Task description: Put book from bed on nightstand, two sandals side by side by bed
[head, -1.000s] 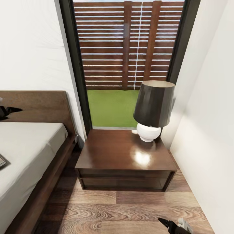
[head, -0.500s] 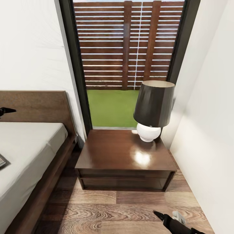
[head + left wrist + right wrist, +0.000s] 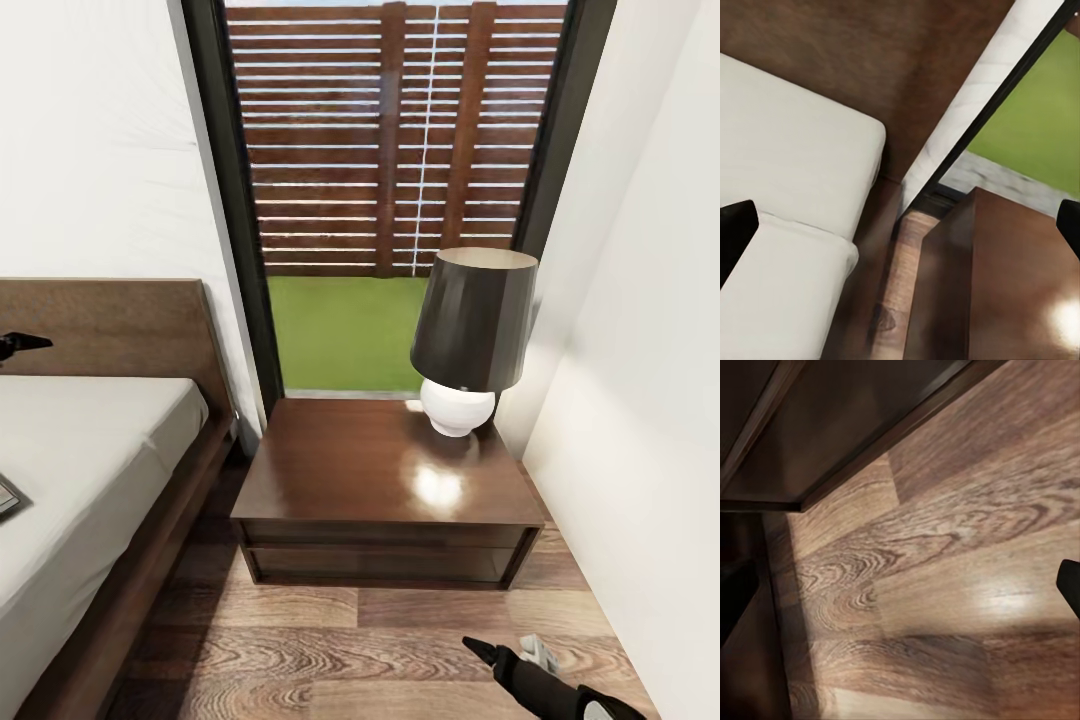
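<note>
One glossy dark-brown wooden nightstand [image 3: 385, 490] stands beside the low grey-mattressed bed [image 3: 90, 470] — left gripper [image 3: 900, 232] spread above both; right gripper's [image 3: 505, 658] spacing unclear.

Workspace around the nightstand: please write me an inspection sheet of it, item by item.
Surface: nightstand top glossy, bare except for the lamp at its far right corner.
Job's things: bed left of the nightstand; a dark object at the picture's edge on the mattress, cannot identify.
Clutter: nothing seen.
Grippers: right gripper low over the wood floor, open; left gripper open above the bed.
Cables: nothing seen.
Surroundings: window behind, white walls.
</note>
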